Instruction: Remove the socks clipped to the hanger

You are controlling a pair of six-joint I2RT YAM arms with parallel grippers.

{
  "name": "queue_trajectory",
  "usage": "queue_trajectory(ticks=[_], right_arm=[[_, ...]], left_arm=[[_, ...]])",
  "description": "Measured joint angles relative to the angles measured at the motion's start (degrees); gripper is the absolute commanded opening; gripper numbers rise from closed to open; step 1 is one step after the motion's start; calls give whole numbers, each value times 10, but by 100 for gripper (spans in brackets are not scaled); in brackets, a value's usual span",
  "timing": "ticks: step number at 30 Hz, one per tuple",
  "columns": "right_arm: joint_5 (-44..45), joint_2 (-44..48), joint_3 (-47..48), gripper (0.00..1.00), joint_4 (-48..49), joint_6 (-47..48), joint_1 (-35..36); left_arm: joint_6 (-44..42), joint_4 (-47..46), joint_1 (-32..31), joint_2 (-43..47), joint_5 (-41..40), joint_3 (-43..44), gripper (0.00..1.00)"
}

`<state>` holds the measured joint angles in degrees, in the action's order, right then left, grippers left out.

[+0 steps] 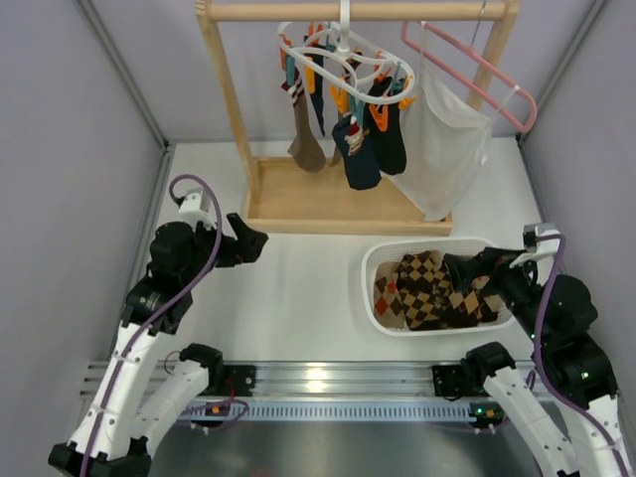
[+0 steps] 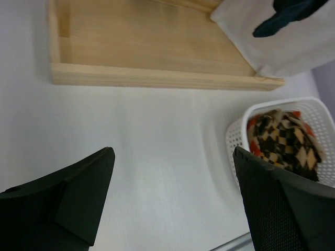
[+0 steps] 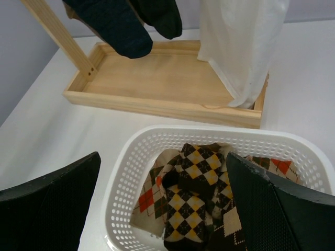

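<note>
Several dark navy, black and brown socks point(image 1: 363, 149) hang from the clips of the white looped hanger point(image 1: 343, 52), hooked on the wooden rack's top bar. Toes of two dark socks point(image 3: 123, 29) show in the right wrist view. My left gripper point(image 1: 250, 241) is open and empty above the white table, left of the basket; in its own view point(image 2: 172, 198) only table lies between the jaws. My right gripper point(image 1: 469, 268) is open and empty over the basket's right part, with argyle socks below it point(image 3: 162, 204).
A white perforated basket point(image 1: 376, 260) holds tan-and-brown argyle socks point(image 1: 427, 288). The wooden rack's tray base point(image 1: 328, 199) stands behind it. A white mesh bag point(image 1: 447, 149) hangs from a pink wire hanger point(image 1: 477, 70) at the right. Grey walls enclose the table.
</note>
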<state>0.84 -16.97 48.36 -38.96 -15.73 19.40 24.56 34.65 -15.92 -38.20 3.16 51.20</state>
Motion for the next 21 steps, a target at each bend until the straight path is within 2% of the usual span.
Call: queue_trajectory(ticks=[5,9,12,14,16,21], right_arm=[[-42,1,0,99,9,1,0],[-78,1,-8,99,19,1,0],[-102,1,-11,99,21,1,0],[-113,2,-11,99,24,1,0],[-121,4,-11,100,26,1,0],[-143,5,-10,99,25,2,0]], left_arm=[[74,-185,-6,-63,139,-78,98],[76,-353,-63,-172,153,-98,98],[36,-442,-126,-279,157,-54,98],[14,-501,-146,-353,174,-7,98],[-12,-551,-155,-414,178,34,98],[-64,-629,-171,-500,144,100,98]])
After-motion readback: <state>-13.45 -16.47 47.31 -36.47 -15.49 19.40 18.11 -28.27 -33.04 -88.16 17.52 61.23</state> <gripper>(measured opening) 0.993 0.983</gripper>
